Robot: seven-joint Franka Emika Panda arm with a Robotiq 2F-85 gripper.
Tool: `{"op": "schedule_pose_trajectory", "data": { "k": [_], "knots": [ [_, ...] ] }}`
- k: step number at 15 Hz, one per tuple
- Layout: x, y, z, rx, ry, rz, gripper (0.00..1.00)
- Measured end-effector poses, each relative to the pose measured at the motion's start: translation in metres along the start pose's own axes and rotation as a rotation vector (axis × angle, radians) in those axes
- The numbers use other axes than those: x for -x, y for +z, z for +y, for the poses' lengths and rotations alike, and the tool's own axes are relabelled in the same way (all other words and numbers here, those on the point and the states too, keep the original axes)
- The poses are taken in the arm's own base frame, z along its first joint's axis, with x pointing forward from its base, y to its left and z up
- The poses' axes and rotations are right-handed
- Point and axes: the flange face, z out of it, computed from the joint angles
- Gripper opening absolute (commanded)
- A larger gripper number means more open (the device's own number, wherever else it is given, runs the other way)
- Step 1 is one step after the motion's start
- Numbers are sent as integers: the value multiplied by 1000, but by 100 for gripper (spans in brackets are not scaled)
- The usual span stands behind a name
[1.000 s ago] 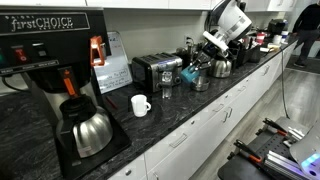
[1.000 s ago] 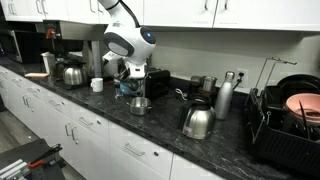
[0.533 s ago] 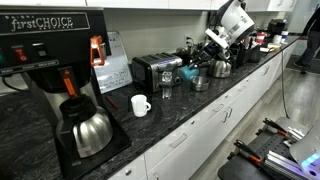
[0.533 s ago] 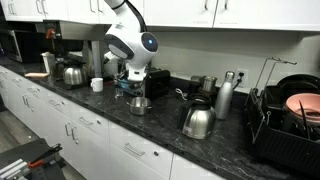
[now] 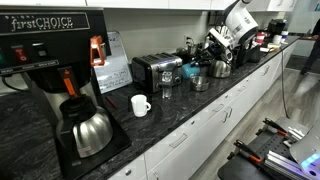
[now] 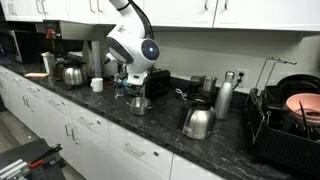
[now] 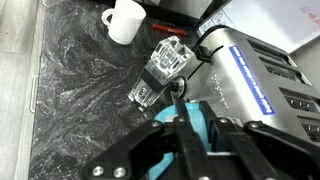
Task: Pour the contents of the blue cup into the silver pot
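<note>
Over the past second the robot's white wrist has swung down and to the right, while the teal shape below it has hardly shifted.

Going left to right in an exterior view, a black coffee brewer (image 5: 55, 60) stands at the end of the dark stone desk (image 5: 170, 118). Next come a white mug (image 5: 140, 104), a clear drinking glass (image 5: 165, 90) and a steel toaster (image 5: 155, 68).

The blue cup (image 5: 190, 73) sits just in front of the toaster's right end. The silver pot (image 5: 200, 83) is just beside the cup, and a steel kettle (image 5: 221, 67) stands beyond it.

In the wrist view the claw (image 7: 205, 126) has its fingers drawn close together with teal between them. It looks clamped on the cup's wall.

A pinch on a thin wall could let the cup swivel or slip as it tips. If the lip is not over the pot, the contents would land on the desk. The glass and toaster are close enough to be knocked.
</note>
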Motion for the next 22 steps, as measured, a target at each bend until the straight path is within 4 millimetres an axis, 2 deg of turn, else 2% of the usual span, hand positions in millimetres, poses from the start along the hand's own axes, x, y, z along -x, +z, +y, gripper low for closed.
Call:
{"op": "schedule_pose_trajectory", "data": {
  "k": [11,22],
  "knots": [
    [-11,-8,18,-118,18,-114,5],
    [-22,-13,39,-141,39,-146,5]
  ]
}}
